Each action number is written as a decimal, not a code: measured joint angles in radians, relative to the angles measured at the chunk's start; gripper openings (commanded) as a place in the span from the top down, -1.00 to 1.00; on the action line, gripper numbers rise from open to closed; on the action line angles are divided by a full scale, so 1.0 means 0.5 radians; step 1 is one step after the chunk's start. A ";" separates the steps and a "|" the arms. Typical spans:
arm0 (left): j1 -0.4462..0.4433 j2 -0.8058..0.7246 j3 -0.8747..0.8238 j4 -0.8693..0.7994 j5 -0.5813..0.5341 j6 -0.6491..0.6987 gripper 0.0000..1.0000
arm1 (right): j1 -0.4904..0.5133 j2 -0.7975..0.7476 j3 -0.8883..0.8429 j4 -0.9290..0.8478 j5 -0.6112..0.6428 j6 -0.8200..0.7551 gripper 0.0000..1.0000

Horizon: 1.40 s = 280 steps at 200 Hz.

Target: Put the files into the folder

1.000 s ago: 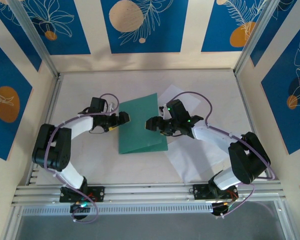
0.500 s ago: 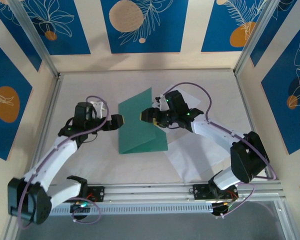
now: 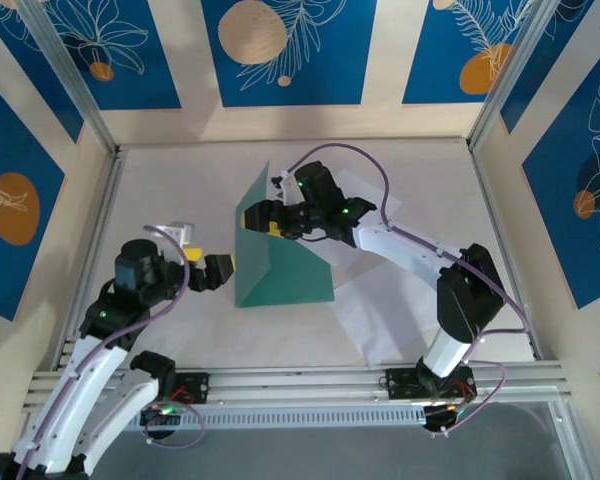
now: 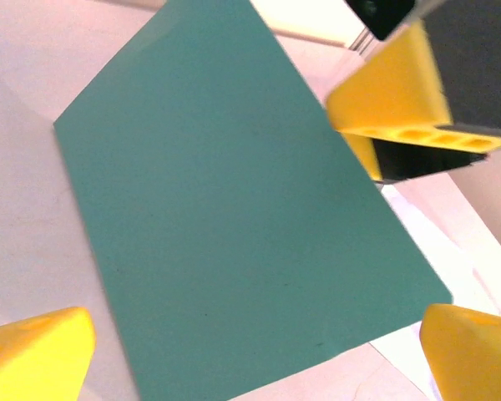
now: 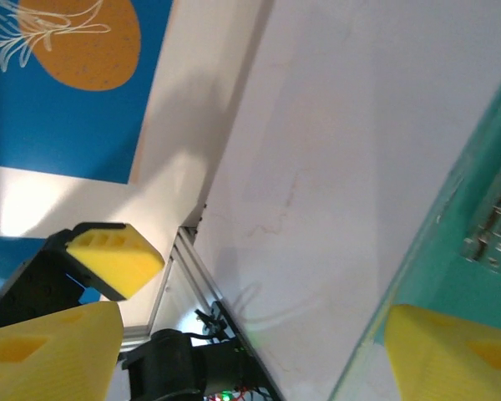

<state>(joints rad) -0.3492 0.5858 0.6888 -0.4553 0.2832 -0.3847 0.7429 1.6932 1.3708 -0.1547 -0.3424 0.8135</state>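
Observation:
The teal-green folder [image 3: 290, 275] lies at the table's middle, one leaf flat and its upper leaf [image 3: 248, 240] tipped up almost vertical. My right gripper [image 3: 259, 216] is open at that raised leaf's top edge. In the right wrist view one of its fingers [image 5: 451, 355] rests against the folder's inner face beside the metal clip [image 5: 493, 225]. My left gripper [image 3: 217, 270] stands open just left of the folder. Its wrist view faces the green cover [image 4: 225, 209]. White files [image 3: 395, 315] lie flat to the right, partly under the folder, and a sheet's corner [image 3: 367, 186] shows behind the right arm.
Aluminium rails run along the near edge [image 3: 300, 385] and the left side [image 3: 88, 250] of the table. Patterned walls close in the back and both sides. The right arm [image 3: 410, 250] stretches over the files from the near right.
The right gripper swept leftward and widened, raising the folder's upper leaf from a low tilt to nearly upright. The left arm drew back toward the near left, away from the folder.

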 measured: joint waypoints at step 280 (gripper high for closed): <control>-0.002 -0.264 0.359 -0.587 -0.415 0.002 -0.96 | 0.234 0.942 0.740 0.426 -0.208 0.353 -0.98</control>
<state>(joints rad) -0.3504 0.4538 0.8680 -0.7490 0.0757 -0.3840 0.8600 2.1643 1.7409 0.0582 -0.4465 0.9901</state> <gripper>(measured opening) 0.992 0.993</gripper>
